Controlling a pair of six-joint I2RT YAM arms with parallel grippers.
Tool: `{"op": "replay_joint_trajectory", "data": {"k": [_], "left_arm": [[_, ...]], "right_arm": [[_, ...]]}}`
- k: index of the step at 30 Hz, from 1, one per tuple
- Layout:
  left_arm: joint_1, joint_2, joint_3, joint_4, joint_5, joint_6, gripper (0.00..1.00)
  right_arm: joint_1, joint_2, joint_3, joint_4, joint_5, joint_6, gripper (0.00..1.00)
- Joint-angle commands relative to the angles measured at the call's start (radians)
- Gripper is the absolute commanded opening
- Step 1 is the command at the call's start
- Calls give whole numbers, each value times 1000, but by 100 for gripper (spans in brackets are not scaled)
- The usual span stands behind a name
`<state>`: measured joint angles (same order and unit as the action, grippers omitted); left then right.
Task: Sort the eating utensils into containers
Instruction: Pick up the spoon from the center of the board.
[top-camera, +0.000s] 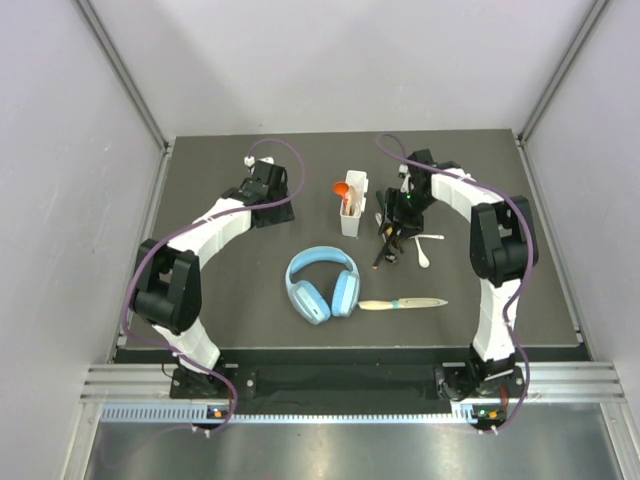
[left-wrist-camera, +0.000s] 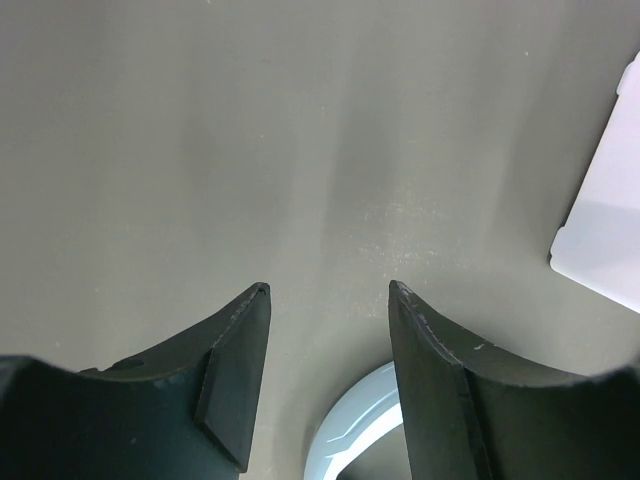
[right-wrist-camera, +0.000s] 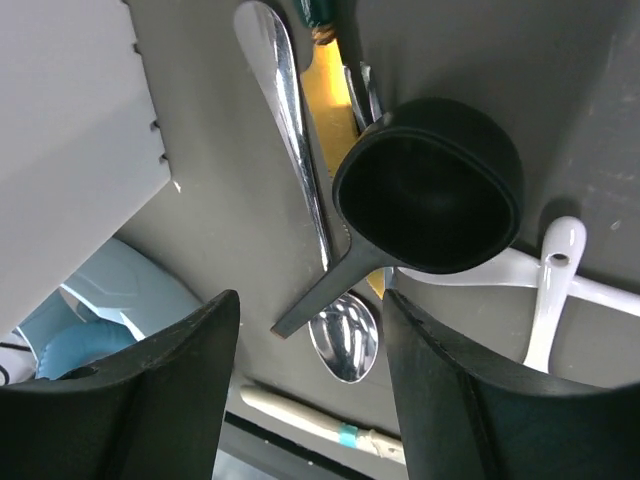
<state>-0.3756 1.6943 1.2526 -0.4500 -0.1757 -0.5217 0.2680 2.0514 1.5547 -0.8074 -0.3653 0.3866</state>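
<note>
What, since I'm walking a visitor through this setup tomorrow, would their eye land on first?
Probably the light-blue headphones lying mid-table, the odd one out among cutlery. Behind them stands the white caddy with an orange-red spoon poking out, and to its right the right gripper hovers, jaws open, over a heap of utensils topped by a black scoop.

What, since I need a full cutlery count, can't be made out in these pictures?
Top view: cutlery pile too small, partly under the right gripper.
Right wrist view: yellow piece partly behind black scoop.
Left wrist view: caddy cut off by the right edge.
</note>
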Motion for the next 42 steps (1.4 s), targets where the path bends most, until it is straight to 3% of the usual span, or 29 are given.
{"op": "replay_joint_trajectory", "data": {"k": [1, 15, 30, 42], "left_arm": [[0, -28, -8, 8, -8, 9, 56], [0, -33, -24, 11, -4, 11, 55], [0, -39, -42, 14, -4, 5, 55], [-2, -25, -28, 16, 5, 6, 55]], "right_arm": [[16, -5, 77, -6, 15, 29, 59], [30, 92, 154, -48, 112, 17, 58], [30, -6, 99, -41, 152, 47, 56], [30, 67, 143, -85, 160, 37, 56]]}}
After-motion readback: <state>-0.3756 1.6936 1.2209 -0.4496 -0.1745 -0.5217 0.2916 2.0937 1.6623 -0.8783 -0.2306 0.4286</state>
